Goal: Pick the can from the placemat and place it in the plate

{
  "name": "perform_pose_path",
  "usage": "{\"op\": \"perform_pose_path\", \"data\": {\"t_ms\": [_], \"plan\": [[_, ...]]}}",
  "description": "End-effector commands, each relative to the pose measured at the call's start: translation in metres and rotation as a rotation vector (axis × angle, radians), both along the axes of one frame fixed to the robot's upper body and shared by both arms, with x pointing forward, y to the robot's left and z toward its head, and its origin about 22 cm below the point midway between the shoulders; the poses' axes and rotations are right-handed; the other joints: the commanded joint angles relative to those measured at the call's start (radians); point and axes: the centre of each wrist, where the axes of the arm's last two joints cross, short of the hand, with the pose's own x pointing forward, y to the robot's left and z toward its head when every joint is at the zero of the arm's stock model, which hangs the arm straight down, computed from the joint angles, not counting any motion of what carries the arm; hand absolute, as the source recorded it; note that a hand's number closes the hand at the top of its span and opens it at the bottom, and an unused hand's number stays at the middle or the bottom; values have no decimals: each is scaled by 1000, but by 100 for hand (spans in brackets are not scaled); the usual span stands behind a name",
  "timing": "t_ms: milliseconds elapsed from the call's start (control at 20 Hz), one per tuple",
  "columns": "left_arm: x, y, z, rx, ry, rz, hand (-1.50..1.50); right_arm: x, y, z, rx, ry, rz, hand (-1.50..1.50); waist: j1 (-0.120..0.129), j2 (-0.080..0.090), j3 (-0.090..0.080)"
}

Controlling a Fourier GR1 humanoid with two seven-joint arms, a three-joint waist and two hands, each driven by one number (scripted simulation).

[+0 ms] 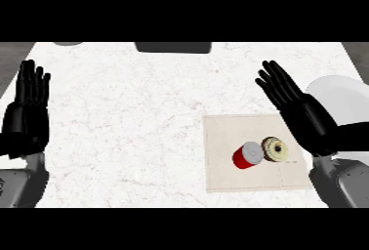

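1. On my feed the can sits on the placemat, near the mat's middle.
2. The can's silver end faces up and to the right. Its red wall shows below and to the left of that end, so in this view its long axis runs from lower left to upper right. From this steep angle I cannot tell whether it stands upright or leans.
3. A pale ring-shaped item with a dark centre lies on the mat just beside the can's silver end, on its right. I cannot tell whether the two touch.
4. The placemat is a beige square on the right part of the white marbled worktop.
5. The plate is white and lies at the right edge of the view, beyond the mat's upper right corner. My right arm covers part of it.
6. The right hand is spread flat with straight fingers pointing up and to the left, and it holds nothing. It overlaps the mat's upper right corner and the plate's left rim, apart from the can.
7. The left hand rests at the far left edge, fingers straight and up, well apart from the mat and holding nothing.
8. A dark object is cut off by the worktop's far edge.
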Motion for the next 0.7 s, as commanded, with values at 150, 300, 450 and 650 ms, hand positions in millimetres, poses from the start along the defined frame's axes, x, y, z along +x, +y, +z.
{"op": "perform_pose_path", "data": {"t_ms": [150, 300, 450, 650], "plan": [[4, -29, 7, 153, 24, -294, 0, 9, -6, -75, -182, 609, 182, -150, 63, 27, 23], [3, -49, 5, 201, 55, -450, 0, 14, -13, -59, -697, 596, 336, -150, 109, 30, 13], [3, -61, 8, 231, 89, -543, 0, 34, -10, -45, -889, 573, 461, -150, 118, 13, 22], [6, -69, 5, 239, 110, -563, 0, 57, 8, -12, -1160, 397, 572, -150, 85, -1, 22]]}}
